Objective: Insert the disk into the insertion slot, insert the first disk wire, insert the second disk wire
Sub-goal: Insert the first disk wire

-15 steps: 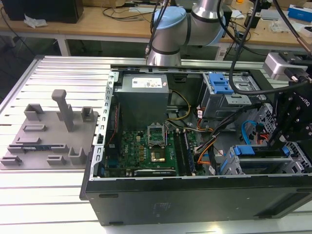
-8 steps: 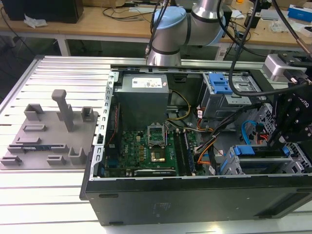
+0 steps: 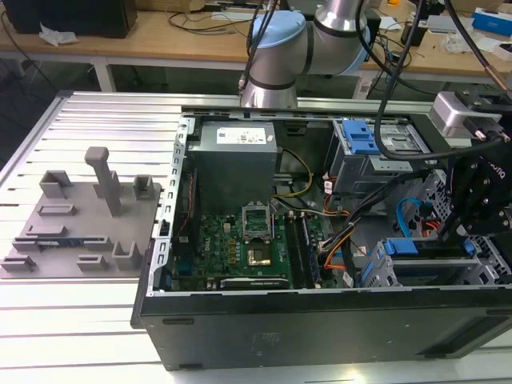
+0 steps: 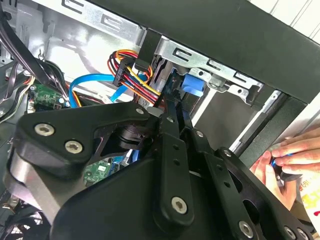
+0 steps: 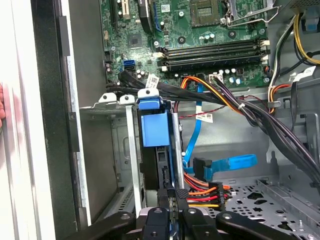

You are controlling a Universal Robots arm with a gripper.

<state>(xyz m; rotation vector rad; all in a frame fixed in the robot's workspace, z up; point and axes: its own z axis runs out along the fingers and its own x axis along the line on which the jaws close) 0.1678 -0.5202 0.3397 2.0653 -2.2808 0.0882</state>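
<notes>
Your gripper (image 5: 171,193) has its jaws pinched together on the edge of the disk (image 5: 155,130). The disk stands edgewise inside the slot (image 5: 131,150), by the corner of the case (image 5: 50,125) (coloured wires (image 5: 202,192) just beside).

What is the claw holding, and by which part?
Apparently the claw pinches the disk by its edge, in the slot.
</notes>
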